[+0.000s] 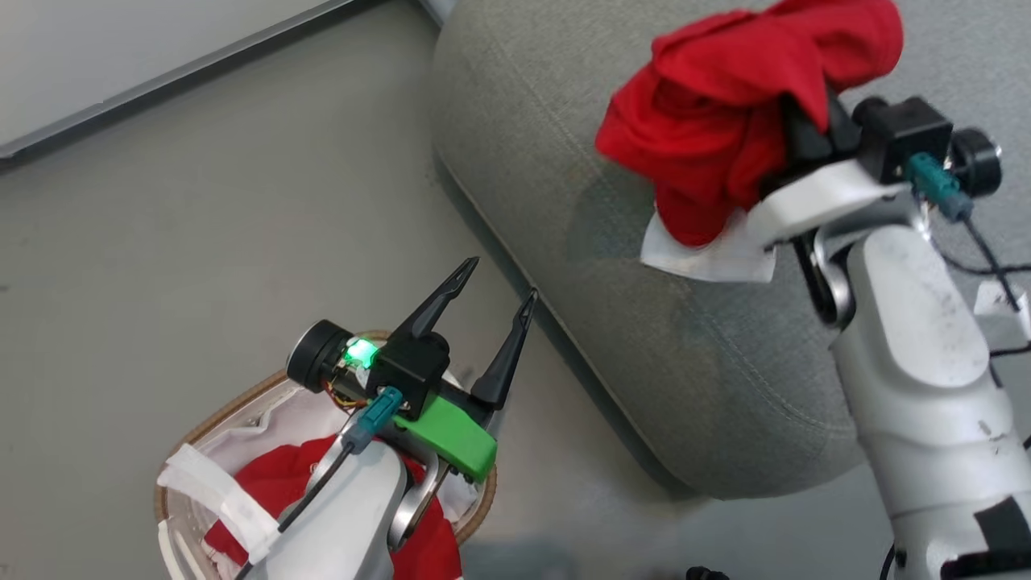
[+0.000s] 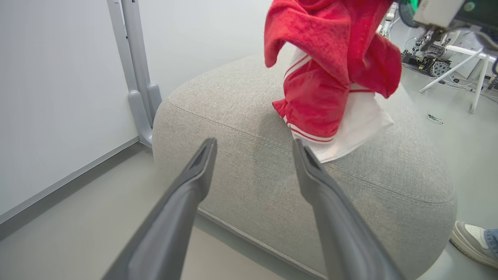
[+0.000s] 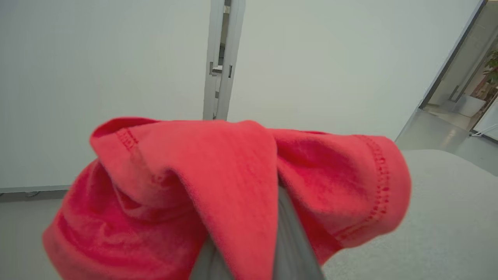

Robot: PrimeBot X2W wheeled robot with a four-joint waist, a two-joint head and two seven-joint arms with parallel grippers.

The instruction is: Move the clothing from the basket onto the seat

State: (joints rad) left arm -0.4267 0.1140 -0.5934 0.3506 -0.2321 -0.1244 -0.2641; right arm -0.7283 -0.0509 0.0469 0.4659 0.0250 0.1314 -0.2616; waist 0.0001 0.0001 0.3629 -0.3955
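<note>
Clothing: one garment (image 1: 709, 105) hung gripped in right jaws over seat (image 1: 515, 121), unreleased; other garment (image 1: 278, 483) lay in basket (image 1: 233, 403); left jaws open.

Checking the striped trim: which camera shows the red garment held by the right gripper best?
The left wrist view: the red garment hangs over the seat, white stripes plain. The head view shows it bunched on the right gripper; the right wrist view shows close folds draped over its fingers.
</note>
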